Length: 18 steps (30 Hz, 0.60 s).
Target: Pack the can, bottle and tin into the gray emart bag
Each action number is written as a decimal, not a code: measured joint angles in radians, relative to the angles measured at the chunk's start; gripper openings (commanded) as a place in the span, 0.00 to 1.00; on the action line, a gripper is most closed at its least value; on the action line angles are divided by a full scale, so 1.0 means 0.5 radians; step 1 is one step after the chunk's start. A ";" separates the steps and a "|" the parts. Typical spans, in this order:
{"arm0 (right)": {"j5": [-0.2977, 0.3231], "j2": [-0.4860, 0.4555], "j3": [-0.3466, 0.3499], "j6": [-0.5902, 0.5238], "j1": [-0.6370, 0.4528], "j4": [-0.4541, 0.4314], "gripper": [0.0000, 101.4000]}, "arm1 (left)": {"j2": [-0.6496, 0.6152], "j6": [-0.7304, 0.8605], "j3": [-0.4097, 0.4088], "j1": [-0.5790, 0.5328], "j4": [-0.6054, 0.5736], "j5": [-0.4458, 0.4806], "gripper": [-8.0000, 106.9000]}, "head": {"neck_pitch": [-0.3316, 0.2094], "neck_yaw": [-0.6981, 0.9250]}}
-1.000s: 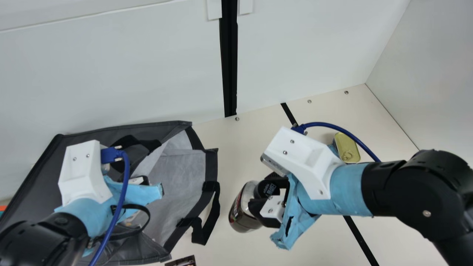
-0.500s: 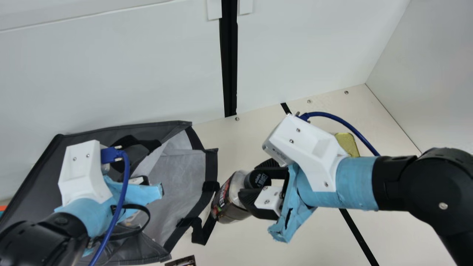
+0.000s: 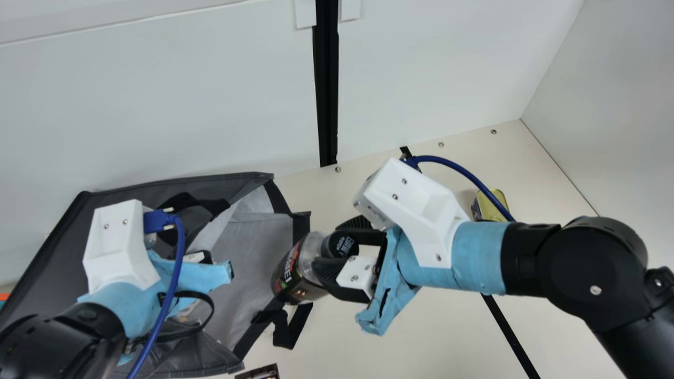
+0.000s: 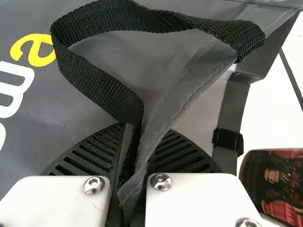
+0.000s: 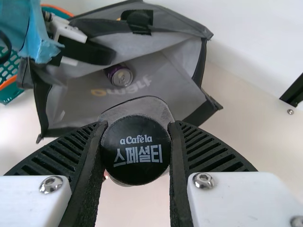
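The gray bag (image 3: 247, 263) lies on its side at the left, mouth facing right; a purple can (image 5: 119, 75) is inside it. My left gripper (image 3: 195, 258) is at the bag's upper edge; in its wrist view, the left gripper (image 4: 130, 175) is shut on the edge and black strap. My right gripper (image 3: 339, 250) holds the dark bottle (image 3: 300, 273) by its black cap, tilted, with the base at the bag's mouth. From its own wrist, the right gripper (image 5: 136, 151) has both fingers against the cap (image 5: 136, 150). The gold tin (image 3: 492, 204) stands behind the right arm.
A dark printed item (image 3: 259, 372) lies at the main view's bottom edge. A teal basket with orange rim (image 5: 9, 85) stands beyond the bag. White walls enclose the back and right of the table (image 3: 442, 337).
My right gripper has carried the bottle leftward, from over the table to the bag's mouth. The left arm and the bag have stayed where they were.
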 measured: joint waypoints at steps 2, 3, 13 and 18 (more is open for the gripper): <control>-0.043 0.010 0.008 -0.015 0.013 0.013 0.00 | 0.000 0.000 0.000 0.000 0.000 0.000 0.16 | 0.000 0.000; -0.069 0.020 0.015 -0.028 0.022 0.018 0.00 | 0.000 0.000 0.000 0.000 0.000 0.000 0.16 | 0.000 0.003; -0.275 0.104 0.068 -0.102 0.109 0.100 0.00 | 0.000 0.000 0.000 0.000 0.000 0.000 0.16 | 0.000 0.000; -0.385 0.154 0.094 -0.156 0.152 0.169 0.00 | 0.000 0.000 0.000 0.000 0.000 0.000 0.16 | 0.000 0.003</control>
